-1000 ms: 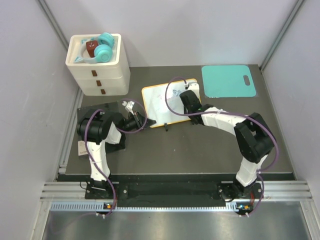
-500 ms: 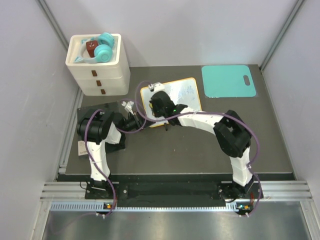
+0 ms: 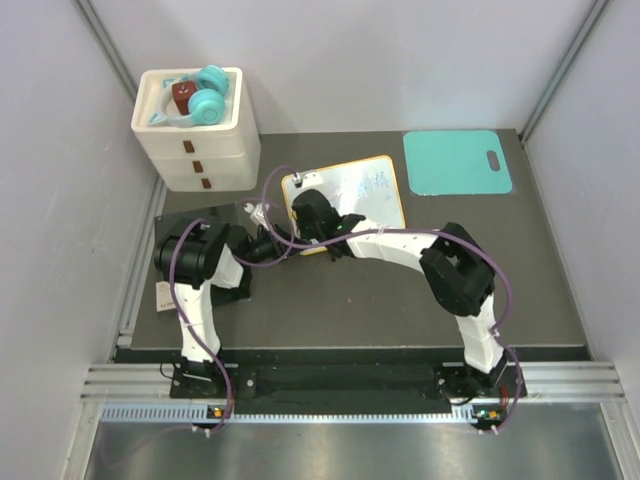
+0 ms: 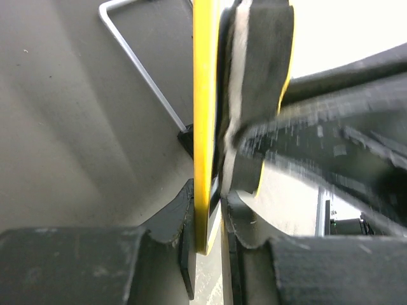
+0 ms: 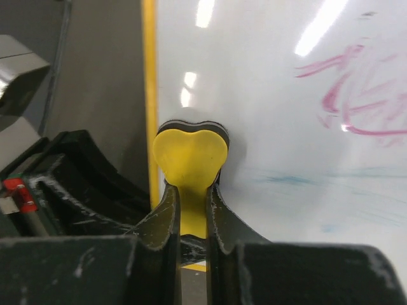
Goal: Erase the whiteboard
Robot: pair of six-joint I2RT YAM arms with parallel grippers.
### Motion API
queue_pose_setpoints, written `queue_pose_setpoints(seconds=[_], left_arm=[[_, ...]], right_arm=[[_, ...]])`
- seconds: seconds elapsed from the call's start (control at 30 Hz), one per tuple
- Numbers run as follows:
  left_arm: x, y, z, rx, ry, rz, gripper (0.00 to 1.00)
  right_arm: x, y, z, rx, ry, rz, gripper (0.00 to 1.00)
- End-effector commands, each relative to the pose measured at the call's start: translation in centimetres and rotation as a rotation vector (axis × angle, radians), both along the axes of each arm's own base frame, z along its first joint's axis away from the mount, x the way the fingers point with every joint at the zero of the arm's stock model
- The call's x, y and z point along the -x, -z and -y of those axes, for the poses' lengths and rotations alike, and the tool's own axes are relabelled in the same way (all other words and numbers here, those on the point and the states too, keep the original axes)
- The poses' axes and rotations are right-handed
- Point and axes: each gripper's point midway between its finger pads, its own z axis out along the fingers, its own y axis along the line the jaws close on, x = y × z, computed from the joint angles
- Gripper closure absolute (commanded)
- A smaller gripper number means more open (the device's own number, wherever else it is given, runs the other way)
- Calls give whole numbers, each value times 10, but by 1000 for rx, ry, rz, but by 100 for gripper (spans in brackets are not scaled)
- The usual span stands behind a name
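A small whiteboard (image 3: 360,190) with a thin yellow frame sits on a dark table (image 3: 400,300). A white drawer unit (image 3: 195,150) is off the board's far-left corner and a teal mat (image 3: 455,162) is just past its far-right corner. The left gripper (image 3: 272,243) is at the board's near-left edge. In its wrist view the fingers are almost closed and pinch the yellow frame (image 4: 205,127) between them, steadying the board. The right gripper (image 3: 310,215) is over the board's near-left corner, its fingers nearly shut on the stem of a yellow heart-shaped eraser (image 5: 189,155), whose felt face is pressed flat to the white surface. That corner looks clean. Pink scribbles (image 5: 356,95) and faint blue smears (image 5: 299,181) remain further along, toward the far-right part of the board, so the job looks only partly done. The step in hand is a wiping stroke. To do it well, the eraser should travel toward the marks with even pressure and its felt kept flat — tipping onto an edge would leave streaks. Strokes should overlap and stop short of the frame. The left grip needs to hold firm, because a hard push could slide or tip this light board.
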Motion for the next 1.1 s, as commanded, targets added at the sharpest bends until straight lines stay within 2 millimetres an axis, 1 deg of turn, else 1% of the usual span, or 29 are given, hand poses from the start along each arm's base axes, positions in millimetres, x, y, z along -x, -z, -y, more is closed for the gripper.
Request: queue_pose_setpoints(seconds=[0.0, 0.07, 0.1, 0.17, 0.23, 0.3, 0.33, 0.37, 0.4, 0.53, 0.57, 0.6, 0.67, 0.7, 0.73, 0.8, 0.83, 0.9, 0.93, 0.97, 1.0, 1.03, 1.07], left_arm=[[-1, -16, 5, -1, 14, 122, 100], [-2, -16, 5, 0, 12, 124, 100], [-1, -17, 5, 2, 14, 125, 100], [-1, -17, 5, 1, 17, 127, 100], [-1, -16, 5, 1, 15, 125, 100], [-1, -17, 5, 1, 15, 127, 100], [-1, -17, 5, 2, 17, 130, 100], [-1, -17, 5, 2, 17, 130, 100], [-1, -17, 5, 1, 15, 128, 100], [-1, -17, 6, 1, 18, 128, 100], [0, -17, 6, -1, 20, 130, 100], [-1, -17, 6, -1, 17, 130, 100], [-1, -16, 6, -2, 19, 127, 100], [0, -16, 7, -2, 20, 127, 100], [-1, -17, 6, -1, 19, 129, 100], [0, -16, 7, -4, 21, 129, 100], [0, -16, 7, -4, 19, 129, 100], [0, -17, 7, -6, 18, 131, 100], [1, -16, 7, -7, 19, 129, 100], [0, -17, 7, -7, 16, 131, 100], [0, -16, 7, -9, 17, 131, 100], [0, -17, 7, -9, 15, 132, 100], [0, -16, 7, -12, 15, 129, 100]], right_arm=[[-37, 55, 128, 230, 287, -106, 100], [-44, 53, 144, 242, 324, -106, 100], [-52, 52, 160, 249, 361, -109, 100], [-56, 50, 172, 248, 381, -114, 100], [-60, 50, 182, 254, 392, -117, 100], [-61, 47, 184, 260, 389, -110, 100], [-59, 49, 182, 253, 372, -119, 100], [-58, 47, 178, 238, 354, -120, 100], [-55, 46, 170, 217, 325, -127, 100], [-38, 45, 140, 207, 235, -136, 100], [-28, 45, 125, 214, 199, -134, 100], [-23, 50, 118, 219, 170, -145, 100], [-13, 50, 96, 224, 120, -144, 100], [-10, 51, 89, 233, 99, -145, 100], [-13, 50, 81, 231, 90, -141, 100], [-14, 51, 73, 232, 74, -154, 100], [-20, 45, 65, 220, 71, -142, 100], [-25, 39, 61, 223, 66, -136, 100], [-31, 30, 54, 210, 61, -120, 100], [-34, 26, 51, 206, 55, -112, 100], [-35, 24, 50, 214, 45, -112, 100], [-41, 13, 45, 204, 47, -91, 100], [-43, 15, 44, 213, 46, -90, 100]])
